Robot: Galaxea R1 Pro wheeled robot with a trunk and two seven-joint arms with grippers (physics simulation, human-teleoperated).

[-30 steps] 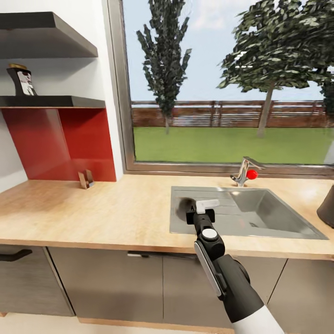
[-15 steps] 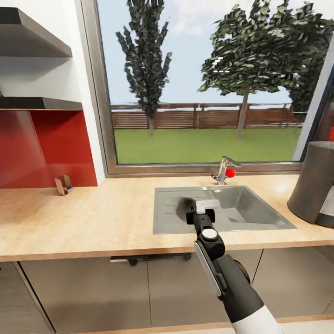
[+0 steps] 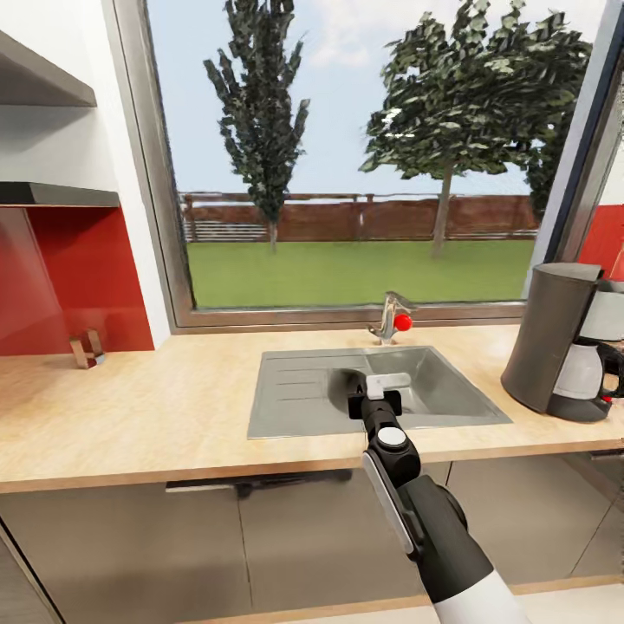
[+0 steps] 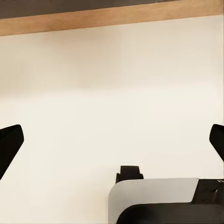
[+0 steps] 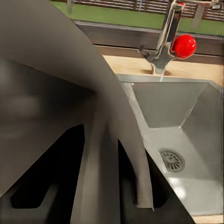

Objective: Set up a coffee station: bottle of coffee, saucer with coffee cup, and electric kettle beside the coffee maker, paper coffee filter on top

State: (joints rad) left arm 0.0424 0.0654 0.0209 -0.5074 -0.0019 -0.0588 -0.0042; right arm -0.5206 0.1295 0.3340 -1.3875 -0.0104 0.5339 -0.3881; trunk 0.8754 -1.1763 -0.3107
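Head view, nearest first: the right arm reaches forward with its right gripper (image 3: 374, 394) over the front of the steel sink (image 3: 451, 394), clasping a dark rounded thing that the right wrist view shows as a grey curved wall hard against the camera; I judge it to be the coffee cup (image 5: 60, 93), though its blurred shape leaves that uncertain. The left gripper (image 4: 112, 140) hangs low over pale floor, its two dark fingertips spread wide and empty. Beyond the arm runs the kitchen countertop (image 3: 173, 407), with the faucet (image 3: 390, 319) and its red knob behind the basin. At the worktop's right end stands the coffee maker (image 3: 559, 347), white carafe tucked in, well apart from the held thing. On the wall at left, the kitchen shelf (image 3: 52, 194) shows just its edge. The risk as I see it: carried so close over the basin and toward the machine, the load could clip the faucet or knock the coffee maker, since the wrist camera is nearly blinded.
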